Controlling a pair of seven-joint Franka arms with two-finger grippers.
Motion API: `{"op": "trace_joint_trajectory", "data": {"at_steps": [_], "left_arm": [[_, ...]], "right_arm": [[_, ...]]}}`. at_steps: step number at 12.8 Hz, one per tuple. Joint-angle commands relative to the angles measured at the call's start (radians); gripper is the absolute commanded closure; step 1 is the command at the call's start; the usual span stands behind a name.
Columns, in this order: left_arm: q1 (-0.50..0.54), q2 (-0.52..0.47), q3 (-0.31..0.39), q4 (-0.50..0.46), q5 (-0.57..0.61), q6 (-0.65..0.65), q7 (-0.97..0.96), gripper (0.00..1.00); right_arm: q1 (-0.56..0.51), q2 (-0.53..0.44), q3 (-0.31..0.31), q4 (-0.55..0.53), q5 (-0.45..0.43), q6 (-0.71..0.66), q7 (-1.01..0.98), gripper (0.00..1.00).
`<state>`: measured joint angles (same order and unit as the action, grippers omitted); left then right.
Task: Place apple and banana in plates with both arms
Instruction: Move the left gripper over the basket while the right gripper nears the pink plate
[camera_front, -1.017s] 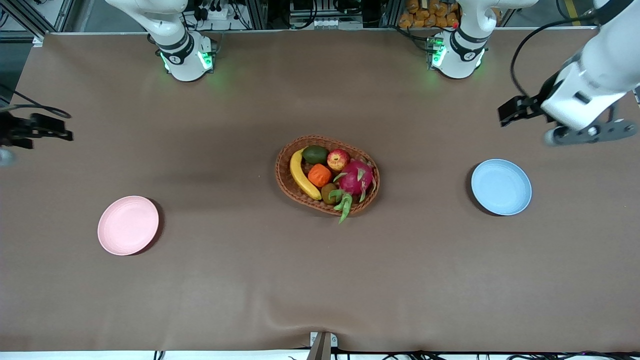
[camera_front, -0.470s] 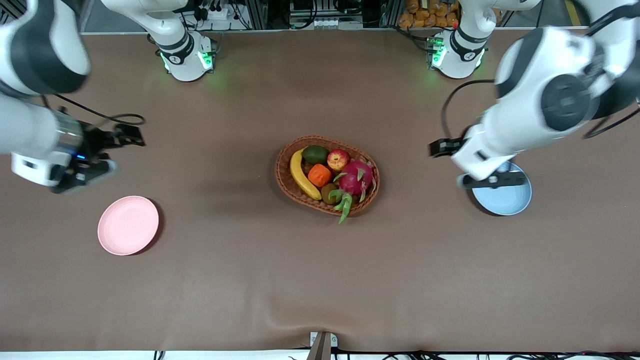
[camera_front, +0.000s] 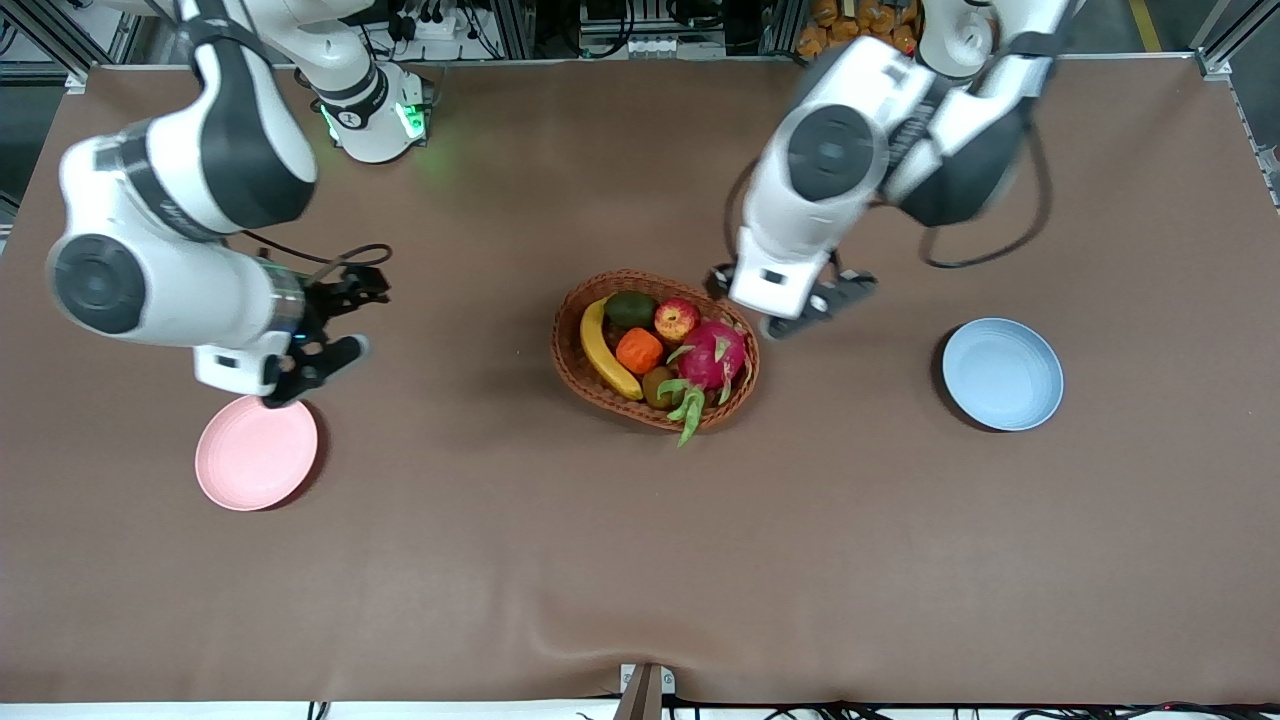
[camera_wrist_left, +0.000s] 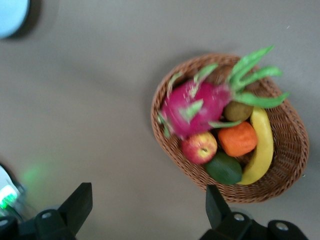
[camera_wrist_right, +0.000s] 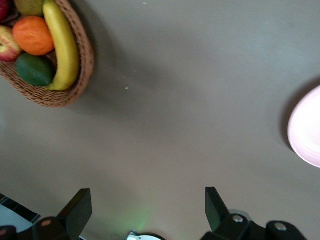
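Apple (camera_front: 676, 320) and banana (camera_front: 607, 352): in wicker basket (camera_front: 570, 372). Judged firm, light, smooth; grasp apple across middle, banana mid-length. Left gripper (camera_front: 722, 285), over basket's edge, and right gripper (camera_front: 355, 288), over bare table near the pink plate (camera_front: 256, 450): wide open, empty.

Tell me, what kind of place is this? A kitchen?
Probably a robot lab, not a kitchen. Two white robot arms are bolted to a brown-covered table, metal framing and cables line its edge, and a basket of fruit sits ready for practice.
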<state>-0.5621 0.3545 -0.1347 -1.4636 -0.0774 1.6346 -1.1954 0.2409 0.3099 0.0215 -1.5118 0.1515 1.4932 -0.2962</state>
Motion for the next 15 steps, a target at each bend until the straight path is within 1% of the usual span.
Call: {"op": "trace_joint_trajectory", "data": {"at_steps": [1, 4, 8, 11, 13, 15], "left_arm": [[-0.083, 0.066, 0.015, -0.014, 0.024, 0.069, -0.183, 0.0], [-0.142, 0.113, 0.015, -0.075, 0.105, 0.204, -0.325, 0.0], [-0.186, 0.142, 0.015, -0.159, 0.136, 0.3, -0.337, 0.0], [-0.214, 0.185, 0.015, -0.172, 0.162, 0.315, -0.345, 0.0], [-0.214, 0.199, 0.015, -0.172, 0.172, 0.344, -0.375, 0.0], [-0.208, 0.216, 0.014, -0.173, 0.174, 0.388, -0.377, 0.0]], "right_arm": [[0.038, 0.031, -0.012, 0.01, 0.037, 0.027, 0.003, 0.0], [0.047, 0.054, -0.011, 0.008, 0.037, 0.05, 0.003, 0.0], [0.051, 0.067, -0.012, -0.002, 0.036, 0.064, 0.003, 0.0], [0.035, 0.067, -0.012, -0.008, 0.036, 0.073, 0.003, 0.0], [0.031, 0.066, -0.015, -0.002, 0.034, 0.084, 0.002, 0.0], [0.003, 0.063, -0.018, 0.005, 0.026, 0.09, 0.002, 0.0]]}}
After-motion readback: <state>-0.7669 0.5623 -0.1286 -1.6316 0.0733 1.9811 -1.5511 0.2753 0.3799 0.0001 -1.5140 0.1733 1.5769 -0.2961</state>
